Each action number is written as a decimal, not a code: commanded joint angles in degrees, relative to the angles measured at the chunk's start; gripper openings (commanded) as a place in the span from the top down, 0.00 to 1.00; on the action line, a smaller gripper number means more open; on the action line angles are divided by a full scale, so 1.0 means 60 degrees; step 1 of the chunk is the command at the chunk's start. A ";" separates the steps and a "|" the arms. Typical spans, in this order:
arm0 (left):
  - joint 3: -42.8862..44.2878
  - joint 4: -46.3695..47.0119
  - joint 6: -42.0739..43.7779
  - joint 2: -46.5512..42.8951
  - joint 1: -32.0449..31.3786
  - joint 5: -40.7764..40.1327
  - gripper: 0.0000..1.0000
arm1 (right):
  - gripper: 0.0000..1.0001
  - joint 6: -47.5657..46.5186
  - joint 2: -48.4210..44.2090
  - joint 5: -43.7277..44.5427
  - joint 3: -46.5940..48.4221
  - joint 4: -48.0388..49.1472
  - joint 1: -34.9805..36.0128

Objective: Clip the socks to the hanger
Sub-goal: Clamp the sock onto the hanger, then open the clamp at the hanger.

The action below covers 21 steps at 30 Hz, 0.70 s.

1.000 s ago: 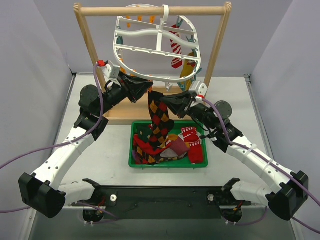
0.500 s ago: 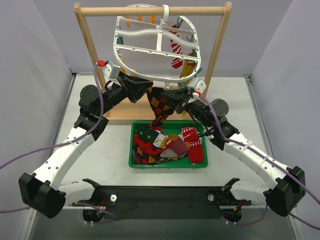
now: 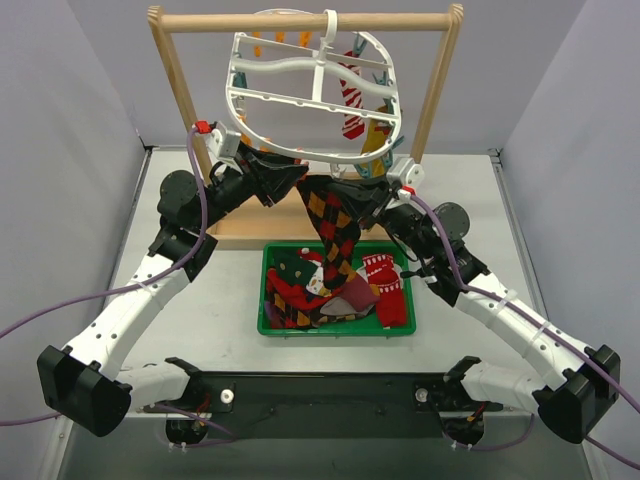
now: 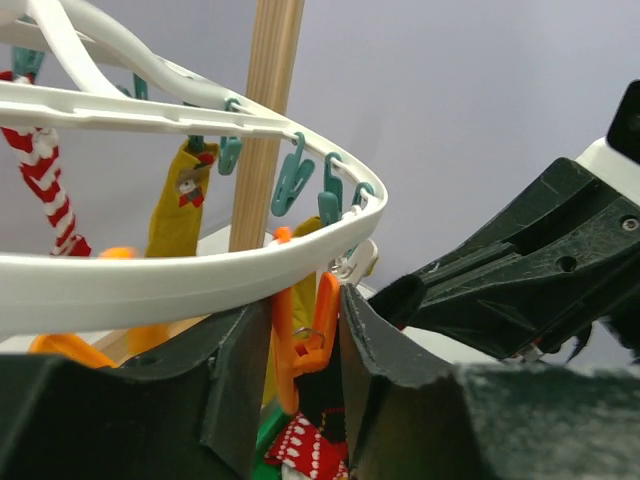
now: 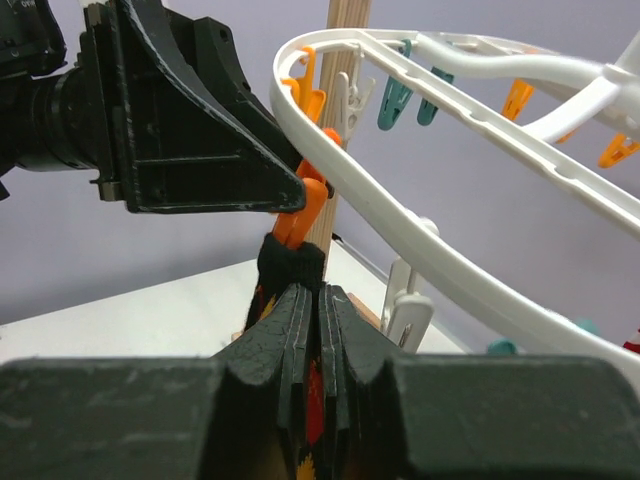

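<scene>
The white oval hanger (image 3: pixel 318 68) hangs from the wooden rack and holds a red-white striped sock (image 3: pixel 351 95) and a yellow sock (image 3: pixel 375 140). My left gripper (image 3: pixel 296 178) is opening around an orange clip (image 4: pixel 310 335) under the hanger's near rim (image 4: pixel 150 275). My right gripper (image 3: pixel 345 192) is shut on the dark diamond sock (image 3: pixel 332 225). Its black cuff (image 5: pixel 290 262) sits at the orange clip's tip (image 5: pixel 300 215), just above my right fingers (image 5: pixel 320 300). The rest of the sock hangs down over the bin.
A green bin (image 3: pixel 270 325) with several more socks sits below the grippers. The wooden rack (image 3: pixel 300 20) stands at the back on its base board. Teal and orange clips (image 4: pixel 293 180) dangle along the rim. Grey walls close both sides.
My right gripper has brought the diamond sock's cuff up to the orange clip, and the sock's tail has swung right. My left gripper has stayed on the clip.
</scene>
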 commanded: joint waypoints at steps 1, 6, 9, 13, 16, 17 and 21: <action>0.0132 -0.0110 0.0101 -0.0234 0.0076 0.0330 0.53 | 1.00 -0.0109 -0.0506 0.0053 -0.0016 0.0733 -0.0060; -0.0160 -0.0109 -0.0089 -0.0439 0.0252 0.0301 0.39 | 1.00 -0.0241 -0.0697 0.0244 -0.0134 0.0294 -0.0075; -0.0409 -0.0007 -0.0323 -0.0630 0.0384 0.0315 0.21 | 1.00 -0.0314 -0.0828 0.0317 -0.0134 0.0016 -0.0089; -0.0644 -0.0022 -0.0588 -0.0893 0.0633 0.0461 0.04 | 1.00 -0.0344 -0.0945 0.0507 -0.0075 -0.0453 -0.0089; -0.0717 -0.0065 -0.0676 -0.1039 0.0736 0.0579 0.03 | 1.00 -0.0358 -0.1048 0.0873 -0.0075 -0.0673 -0.0089; -0.0717 -0.0080 -0.0676 -0.1084 0.0852 0.0666 0.03 | 1.00 -0.0358 -0.1063 0.1019 -0.0046 -0.0877 -0.0089; -0.0718 -0.0007 -0.0836 -0.1361 0.1321 0.1207 0.03 | 1.00 -0.0329 -0.1253 0.2159 0.0114 -0.1419 -0.0089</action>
